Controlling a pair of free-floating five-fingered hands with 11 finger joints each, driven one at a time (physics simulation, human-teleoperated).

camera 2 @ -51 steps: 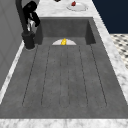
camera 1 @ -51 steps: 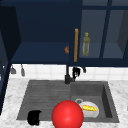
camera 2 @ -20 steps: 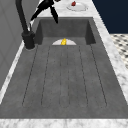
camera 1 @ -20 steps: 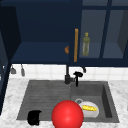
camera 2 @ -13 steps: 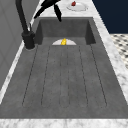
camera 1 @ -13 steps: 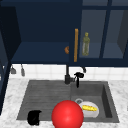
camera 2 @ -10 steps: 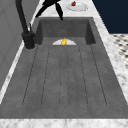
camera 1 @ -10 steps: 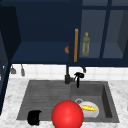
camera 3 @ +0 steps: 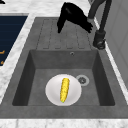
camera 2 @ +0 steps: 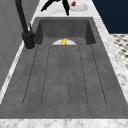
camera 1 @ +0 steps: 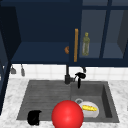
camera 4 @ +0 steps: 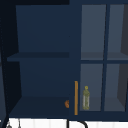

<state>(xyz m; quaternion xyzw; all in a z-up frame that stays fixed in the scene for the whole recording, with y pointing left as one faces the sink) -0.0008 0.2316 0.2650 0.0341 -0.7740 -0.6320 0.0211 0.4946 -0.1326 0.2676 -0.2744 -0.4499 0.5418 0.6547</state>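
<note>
My right hand [camera 1: 79, 76] hovers just right of the black faucet [camera 1: 67, 75], above the back rim of the basin. In the right side view the right hand [camera 3: 72, 15] hangs over the drainboard's end beside the faucet [camera 3: 100, 37], with straight fingers that hold nothing. The same hand [camera 2: 57, 3] shows at the top of the left side view. My left hand [camera 1: 34, 117] is a dark shape at the sink's front left corner. A white plate [camera 3: 52, 93] with a yellow corn cob [camera 3: 64, 89] lies on the basin floor. A red ball [camera 1: 67, 115] sits at the sink's front edge.
The ribbed drainboard [camera 2: 65, 75] takes up the sink's left half. A small plate with something red [camera 2: 78, 6] stands on the counter beyond the basin. Above, the wall cabinet holds a green bottle [camera 4: 86, 98] beside an orange door handle [camera 4: 76, 97] and a small orange object [camera 4: 66, 103].
My right hand has drifted away from the faucet's neck, to the right over the basin's back rim. The left hand, plate, corn and ball have stayed put.
</note>
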